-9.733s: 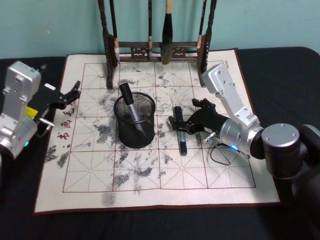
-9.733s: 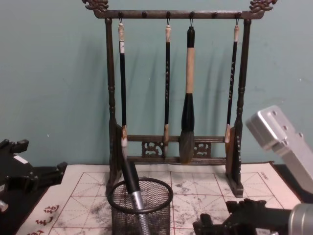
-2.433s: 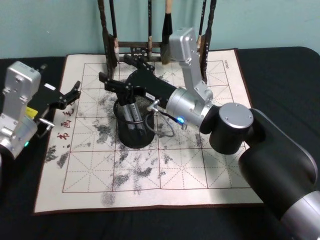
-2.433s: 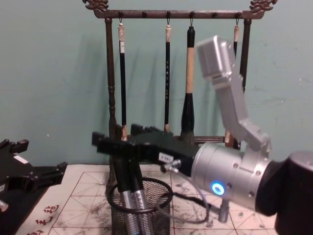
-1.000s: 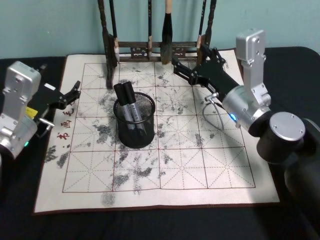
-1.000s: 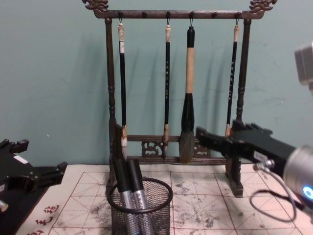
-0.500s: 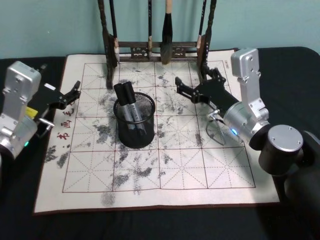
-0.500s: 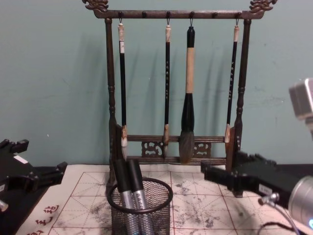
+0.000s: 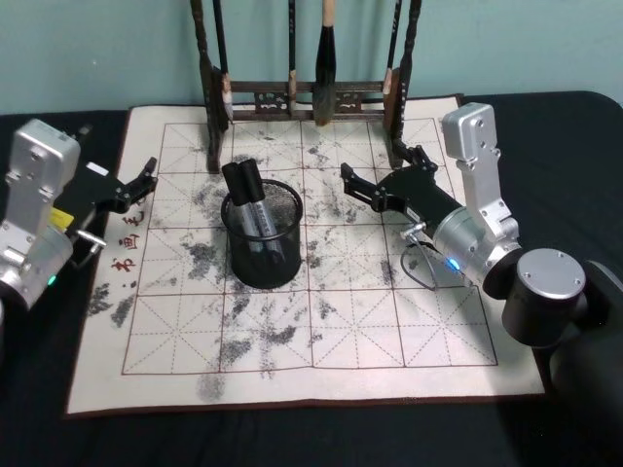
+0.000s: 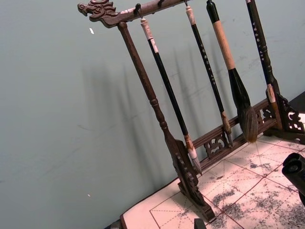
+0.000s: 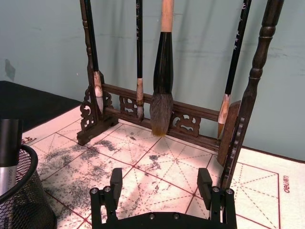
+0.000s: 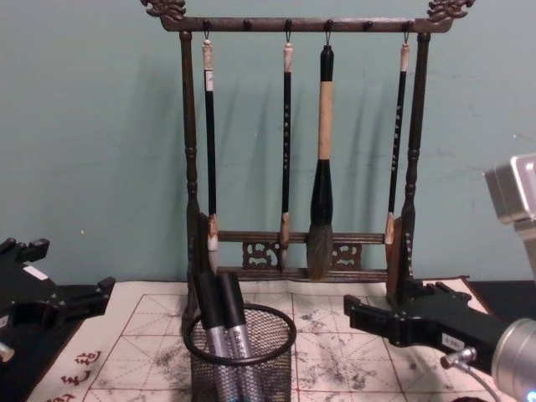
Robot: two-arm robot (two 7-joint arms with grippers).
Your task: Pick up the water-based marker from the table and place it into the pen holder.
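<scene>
The pen holder, a black wire-mesh cup, stands on the inked practice mat. Two black-capped, silver-barrelled markers lean side by side inside it; I cannot tell which is the water-based marker. The chest view shows the same markers and pen holder low in the middle. My right gripper hovers open over the mat, right of the holder and clear of it. In the right wrist view the right gripper holds nothing, with the pen holder at the edge. My left gripper rests open at the mat's left edge.
A tall dark wooden brush rack with several hanging brushes stands along the mat's far edge, just behind my right gripper. The mat lies on a black table, with bare mat in front of the holder.
My right gripper has drawn back from the brush rack toward me and dropped lower, still open. Both markers stay in the holder. The left arm has not moved.
</scene>
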